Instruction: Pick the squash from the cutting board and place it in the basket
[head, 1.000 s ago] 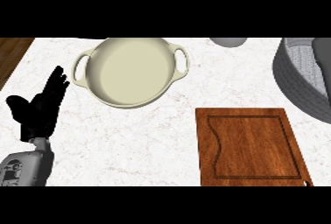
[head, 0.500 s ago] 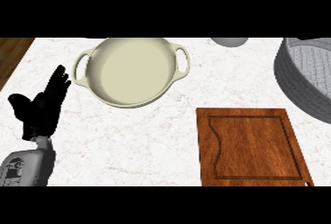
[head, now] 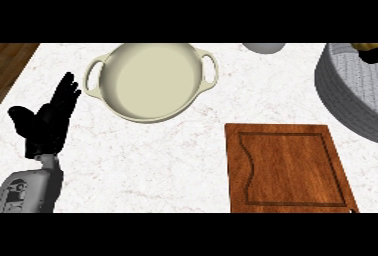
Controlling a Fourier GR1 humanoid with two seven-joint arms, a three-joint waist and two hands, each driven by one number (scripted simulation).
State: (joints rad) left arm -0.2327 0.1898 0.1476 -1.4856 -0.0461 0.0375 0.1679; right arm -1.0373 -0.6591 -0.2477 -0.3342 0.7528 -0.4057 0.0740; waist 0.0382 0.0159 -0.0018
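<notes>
One robot hand (head: 46, 125), fingers straight

A cream oval pot (head: 151, 80) with a loop handle at each end lies open on the white marbled table (head: 162, 170), its inside bare. Up and to the right of the pot, at the top edge of the view, shows the lower part of a small grey rounded object (head: 264, 47), too cut off to tell what it is. Left of the pot, at the table's far corner, a strip of brown wooden floor (head: 15, 62) shows.
</notes>
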